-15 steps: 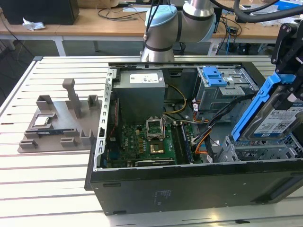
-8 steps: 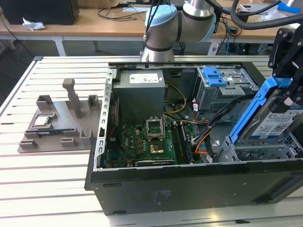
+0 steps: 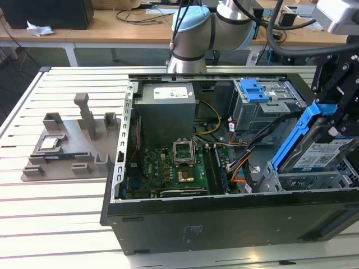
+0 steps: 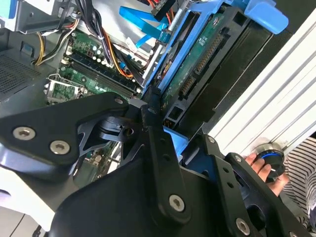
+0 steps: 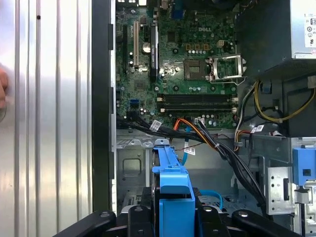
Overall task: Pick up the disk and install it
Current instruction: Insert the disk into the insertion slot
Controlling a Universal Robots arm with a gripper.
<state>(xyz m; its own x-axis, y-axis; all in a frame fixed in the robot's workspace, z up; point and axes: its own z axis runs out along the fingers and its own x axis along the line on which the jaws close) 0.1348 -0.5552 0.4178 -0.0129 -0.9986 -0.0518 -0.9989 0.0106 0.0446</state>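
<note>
In the exterior view, the claw (image 3: 330,130) gripped the disk (image 3: 314,154) by its blue frame. It held the disk tilted on edge over the open computer case (image 3: 224,218) at the exterior view's right, with the drive cage (image 3: 263,106) just beyond. In the second wrist view, the clamped disk (image 4: 197,64) showed its circuit side beside the motherboard (image 4: 89,74), and a person's hand (image 4: 259,165) rested on the desk (image 4: 266,113). In the first wrist view, the disk (image 5: 173,182) sat between the claw's arms above the case floor.
</note>
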